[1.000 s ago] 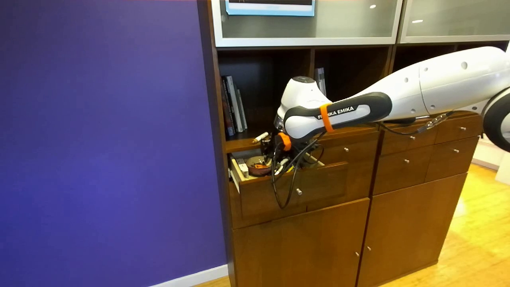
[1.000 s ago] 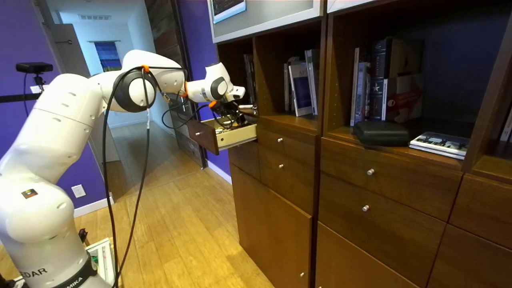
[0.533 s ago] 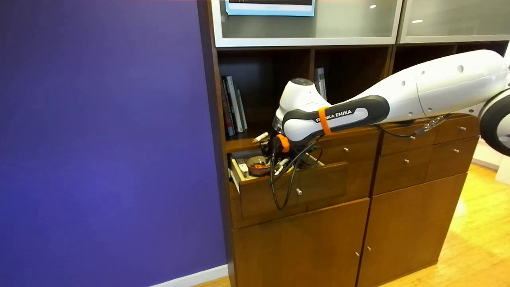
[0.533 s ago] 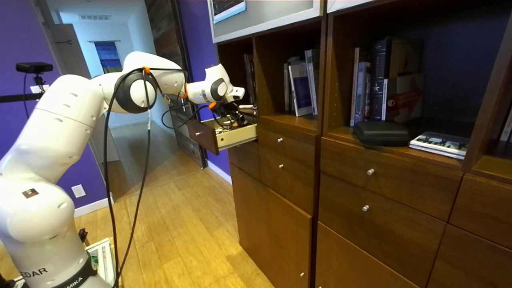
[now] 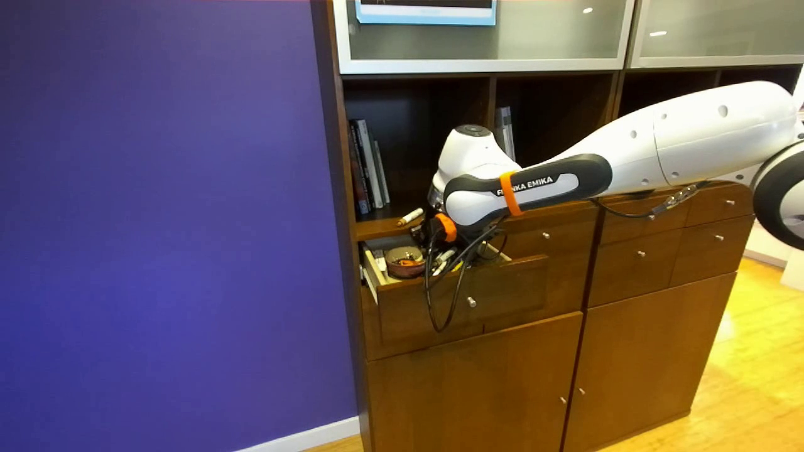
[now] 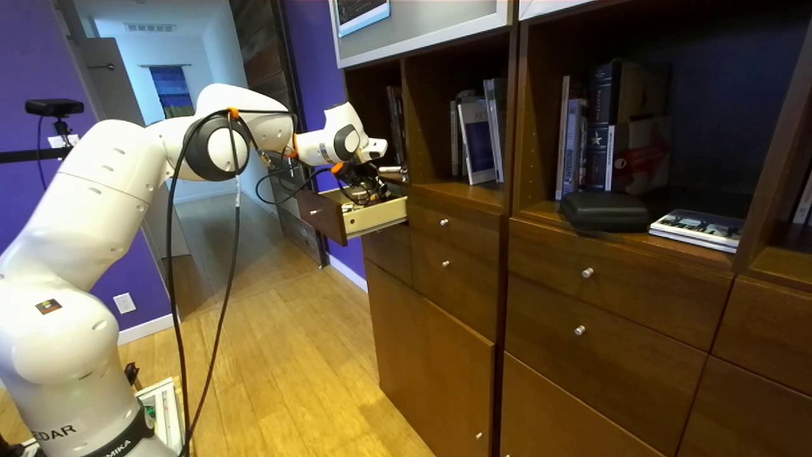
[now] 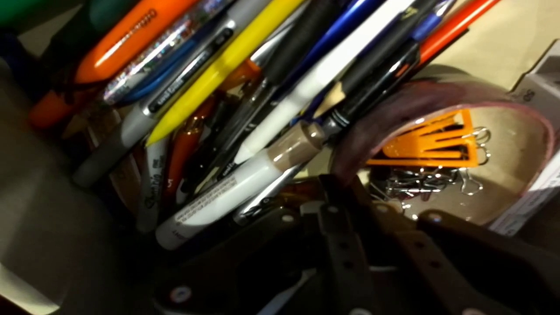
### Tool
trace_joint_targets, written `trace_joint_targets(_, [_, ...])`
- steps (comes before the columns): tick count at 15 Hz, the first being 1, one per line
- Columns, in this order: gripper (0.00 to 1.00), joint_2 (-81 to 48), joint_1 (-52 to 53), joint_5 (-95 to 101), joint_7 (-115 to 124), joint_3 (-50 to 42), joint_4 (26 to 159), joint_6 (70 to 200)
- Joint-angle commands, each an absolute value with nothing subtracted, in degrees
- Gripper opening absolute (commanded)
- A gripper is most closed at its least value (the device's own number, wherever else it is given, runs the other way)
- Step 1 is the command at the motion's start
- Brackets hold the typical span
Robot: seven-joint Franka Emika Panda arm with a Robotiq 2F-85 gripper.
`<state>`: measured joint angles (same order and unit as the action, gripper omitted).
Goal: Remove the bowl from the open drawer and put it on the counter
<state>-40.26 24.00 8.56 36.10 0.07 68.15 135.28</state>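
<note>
The bowl (image 7: 376, 118) shows at the right of the wrist view, its reddish-brown wall curving round an orange clip and several metal binder clips. My gripper (image 7: 343, 181) is shut on the near side of its rim, one finger outside the wall and one inside. In an exterior view the bowl (image 5: 405, 263) sits in the left part of the open drawer (image 5: 427, 314); whether its base is lifted off the floor, I cannot tell. The fingertips are hidden there behind the wrist and cables. The counter is the brown ledge (image 5: 377, 228) just above the drawer.
Several pens and markers (image 7: 218, 199) crowd beside the bowl. A white box (image 7: 542, 83) lies against its other side. On the ledge rests a white marker (image 5: 411, 217), with books (image 5: 370, 166) behind it. A cable loop (image 5: 440, 326) hangs over the drawer front.
The gripper's fingers have come together on the bowl's rim. In an exterior view the arm has sunk slightly and the bowl has shifted a little left, covering part of the white box.
</note>
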Motion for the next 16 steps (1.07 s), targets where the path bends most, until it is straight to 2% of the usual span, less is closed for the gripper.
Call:
trace_joint_targets(1, [0.02,-41.16,24.4,9.07,35.61,-0.05,66.55,133.57])
trace_joint_targets(16, [0.02,-35.65,19.83,2.52,32.98,4.78,71.77,135.63])
